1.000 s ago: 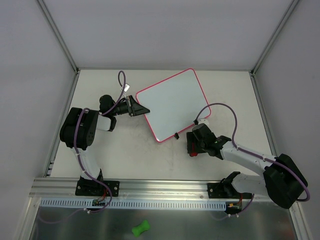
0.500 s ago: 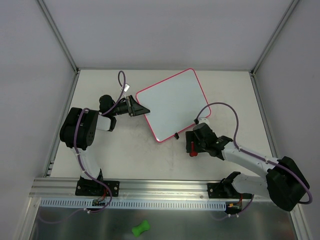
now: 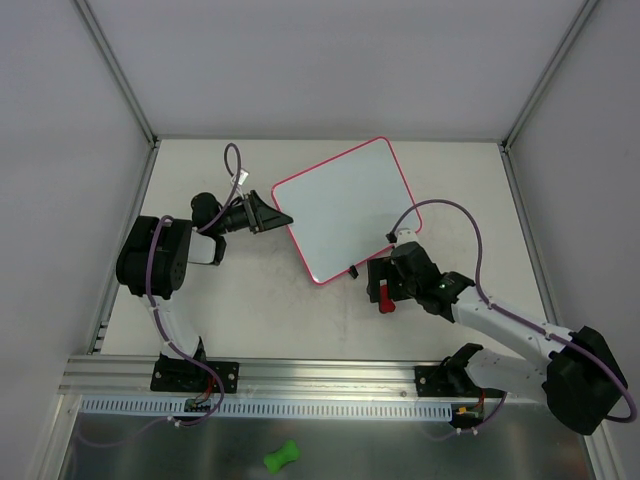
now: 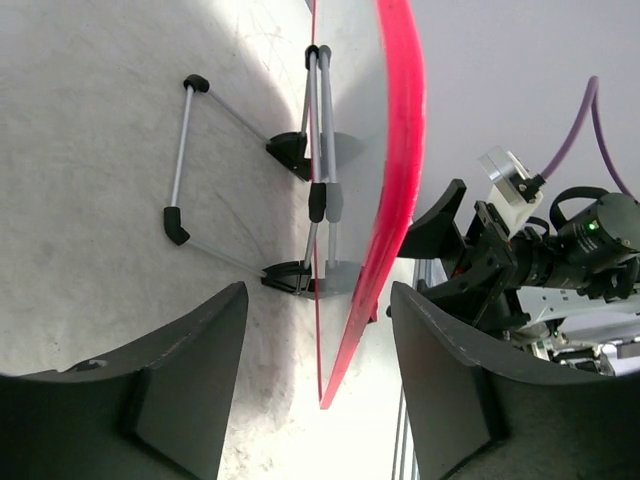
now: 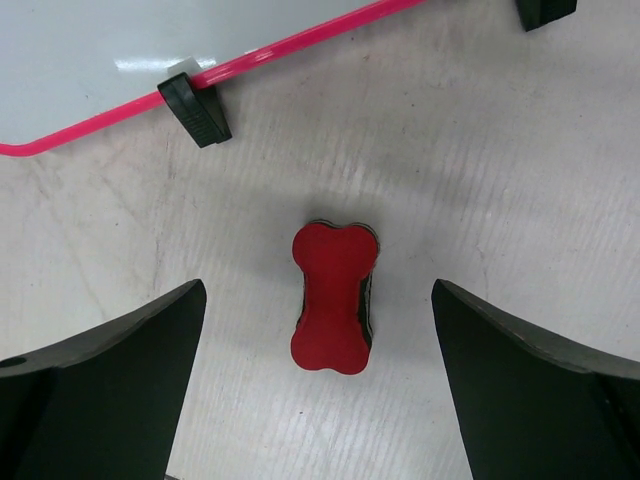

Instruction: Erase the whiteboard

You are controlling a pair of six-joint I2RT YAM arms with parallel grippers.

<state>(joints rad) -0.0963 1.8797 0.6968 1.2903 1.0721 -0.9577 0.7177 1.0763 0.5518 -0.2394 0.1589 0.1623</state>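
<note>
The whiteboard [image 3: 345, 210] lies in the middle of the table, white with a red-pink rim, and I see no marks on it. My left gripper [image 3: 268, 214] is open at its left corner. In the left wrist view the rim [image 4: 398, 180] shows edge-on between the open jaws of that gripper [image 4: 315, 330], apart from both fingers. The red bone-shaped eraser [image 3: 384, 297] lies on the table just off the board's near edge. My right gripper [image 5: 318, 300] is open above the eraser [image 5: 334, 297], with one jaw on each side and neither touching it.
A black foot [image 5: 195, 110] sits on the board's near rim and another [image 5: 545, 10] farther right. A folded wire stand [image 4: 200, 170] shows beside the board's underside. A green bone-shaped thing [image 3: 281, 456] lies on the metal rail tray in front of the arm bases.
My right gripper has moved a little up and is over the eraser. My left wrist has shifted slightly left and turned. The board and eraser have not moved.
</note>
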